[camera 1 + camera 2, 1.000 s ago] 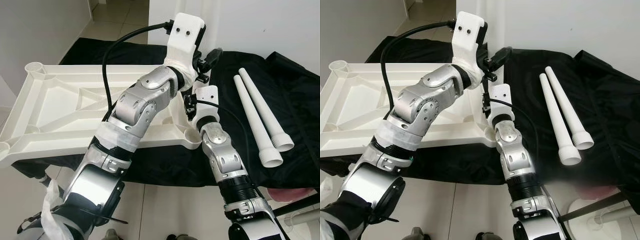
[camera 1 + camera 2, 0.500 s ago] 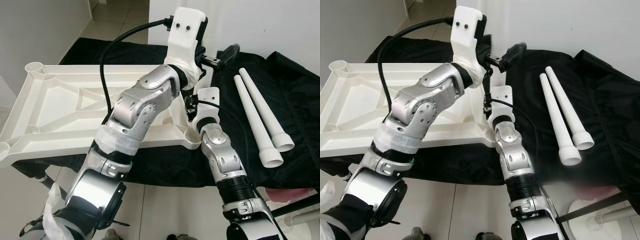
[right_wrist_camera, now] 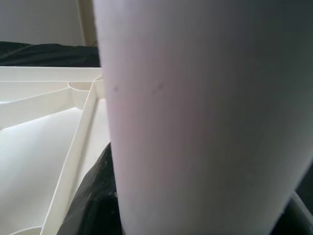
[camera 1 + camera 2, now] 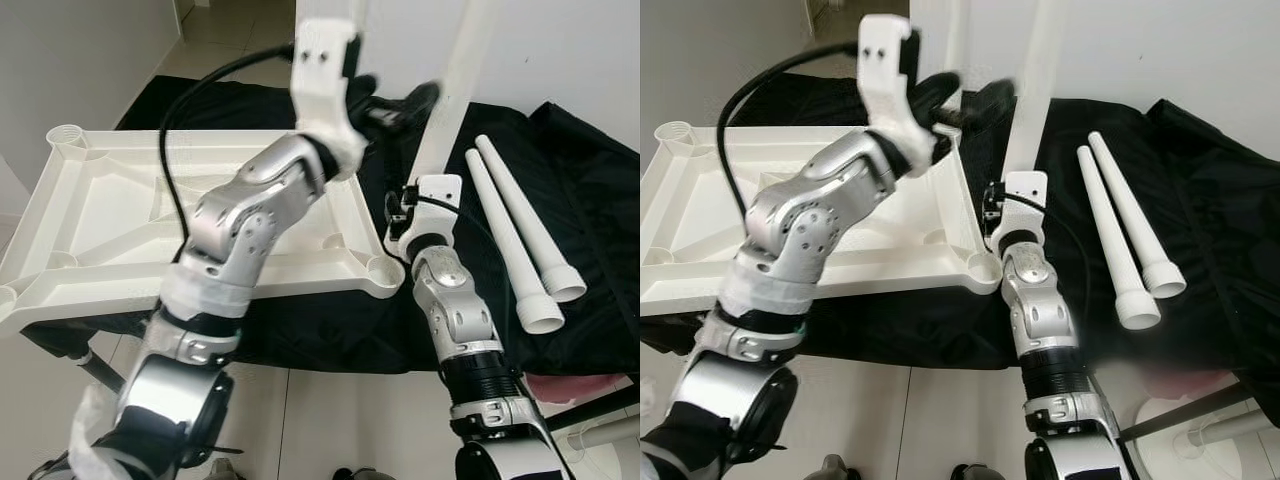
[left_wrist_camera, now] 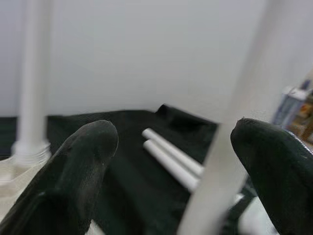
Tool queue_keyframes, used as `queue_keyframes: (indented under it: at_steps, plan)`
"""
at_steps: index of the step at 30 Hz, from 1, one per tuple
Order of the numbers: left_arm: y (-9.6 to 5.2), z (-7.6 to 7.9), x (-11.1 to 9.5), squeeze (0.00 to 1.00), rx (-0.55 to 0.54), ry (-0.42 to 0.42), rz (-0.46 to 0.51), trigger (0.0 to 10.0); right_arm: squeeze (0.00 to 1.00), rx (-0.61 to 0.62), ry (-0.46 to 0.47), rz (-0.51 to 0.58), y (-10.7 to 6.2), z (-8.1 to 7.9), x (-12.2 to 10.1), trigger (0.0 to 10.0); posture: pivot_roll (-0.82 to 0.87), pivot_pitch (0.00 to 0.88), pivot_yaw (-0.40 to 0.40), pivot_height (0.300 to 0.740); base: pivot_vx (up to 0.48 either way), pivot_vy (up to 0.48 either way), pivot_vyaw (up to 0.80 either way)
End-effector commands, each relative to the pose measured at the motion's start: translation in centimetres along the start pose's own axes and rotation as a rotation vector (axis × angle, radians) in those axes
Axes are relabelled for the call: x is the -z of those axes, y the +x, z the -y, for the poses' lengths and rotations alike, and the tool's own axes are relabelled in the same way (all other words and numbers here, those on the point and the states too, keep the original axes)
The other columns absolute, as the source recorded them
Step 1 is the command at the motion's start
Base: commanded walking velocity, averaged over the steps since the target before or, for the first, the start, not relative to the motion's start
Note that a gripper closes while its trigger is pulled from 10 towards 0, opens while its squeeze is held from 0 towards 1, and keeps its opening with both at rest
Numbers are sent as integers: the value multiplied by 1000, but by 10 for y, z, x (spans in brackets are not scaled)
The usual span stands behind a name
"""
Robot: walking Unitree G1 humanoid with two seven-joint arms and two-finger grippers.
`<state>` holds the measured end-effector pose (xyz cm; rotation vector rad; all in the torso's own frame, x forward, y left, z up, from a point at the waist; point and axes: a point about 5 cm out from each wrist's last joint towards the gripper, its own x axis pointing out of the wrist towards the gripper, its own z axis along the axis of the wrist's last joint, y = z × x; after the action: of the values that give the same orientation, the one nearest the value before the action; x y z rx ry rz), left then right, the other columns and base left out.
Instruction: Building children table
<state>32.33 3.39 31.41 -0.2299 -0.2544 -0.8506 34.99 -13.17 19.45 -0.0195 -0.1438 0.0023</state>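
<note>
The white table top [image 4: 200, 275] lies upside down on a black cloth. One white leg [image 4: 960, 30] stands upright in its far right corner socket. My right gripper [image 4: 418, 185] is shut on a second white leg [image 4: 452, 90] and holds it nearly upright, leaning a little, beside the top's right edge. This leg [image 3: 195, 98] looms close in the right wrist view. My left gripper [image 4: 395, 105] is raised next to that leg and is open, its fingers [image 5: 83, 166] wide apart, with the held leg [image 5: 230, 137] seen between them. Two more legs [image 4: 515, 235] lie on the cloth to the right.
The black cloth [image 4: 580, 170] covers the low support and hangs over its front edge. A white wall [image 4: 560, 50] stands right behind it. Tiled floor [image 4: 330, 420] runs along the front, with a pink object [image 4: 580, 385] at the lower right.
My left arm has swung left, uncovering the leg held by my right gripper. The right wrist has shifted slightly right. The two lying legs have not moved.
</note>
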Motion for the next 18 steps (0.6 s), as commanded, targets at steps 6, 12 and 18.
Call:
queue_keyframes:
  at_steps: [6,12,18]
  plan:
    - [-8,3,5,0,125,79,-30,10000,0,-6,17,32,-4,8,-2,10000,21,75,-38,740,0,0,0]
    - [-23,-13,27,0,69,224,-115,10000,0,-24,16,34,-7,13,2,10000,22,70,-37,740,0,0,0]
    - [-38,-16,45,0,82,279,-189,10000,0,-81,24,48,-14,11,5,10000,22,65,-38,740,0,0,0]
